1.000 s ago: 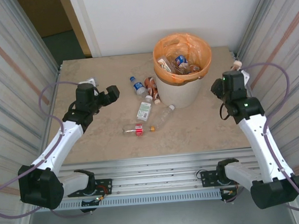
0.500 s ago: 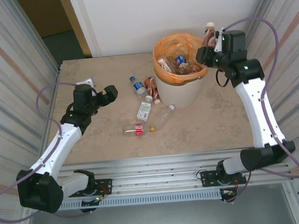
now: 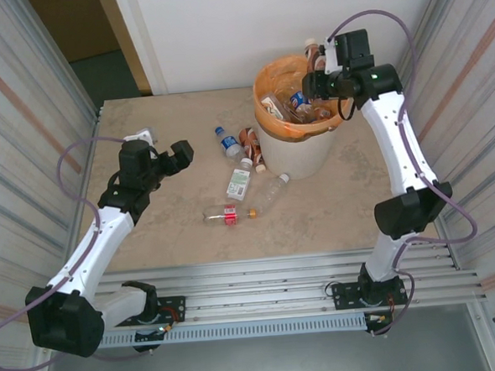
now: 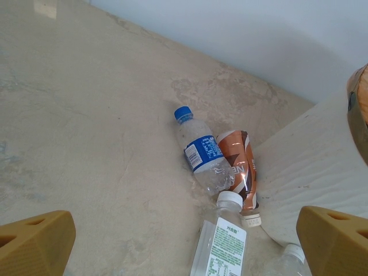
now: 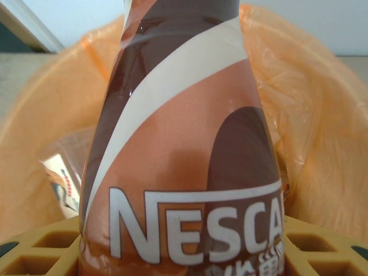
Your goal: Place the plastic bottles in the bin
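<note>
Operator: Where is the brown bottle [image 5: 184, 132]?
Observer: Right gripper [image 3: 314, 70] pinches it above the bin [image 3: 300, 159], at upper centre of the top view.
Operator: And left gripper [image 3: 181, 156]?
Observer: Spread wide, at middle left, apart from the bottles [image 3: 239, 184] lying on the table [image 3: 150, 233].

Both arms share one build, the left arm [image 3: 99, 232] and the right arm [image 3: 401, 155]: slim white links joined by bulky black joint housings. A lilac-grey cable [image 3: 63, 166] loops loosely from each wrist down towards a black base [image 3: 154, 305]. A small green light [image 3: 375, 75] shows on the right arm's black wrist block. The left claw [image 3: 163, 145] has blunt ochre fingers [image 4: 34, 244]. The right claw [image 3: 316, 70] has fingers [image 5: 40, 253] of the same ochre, moulded with a lattice of square hollows.
</note>
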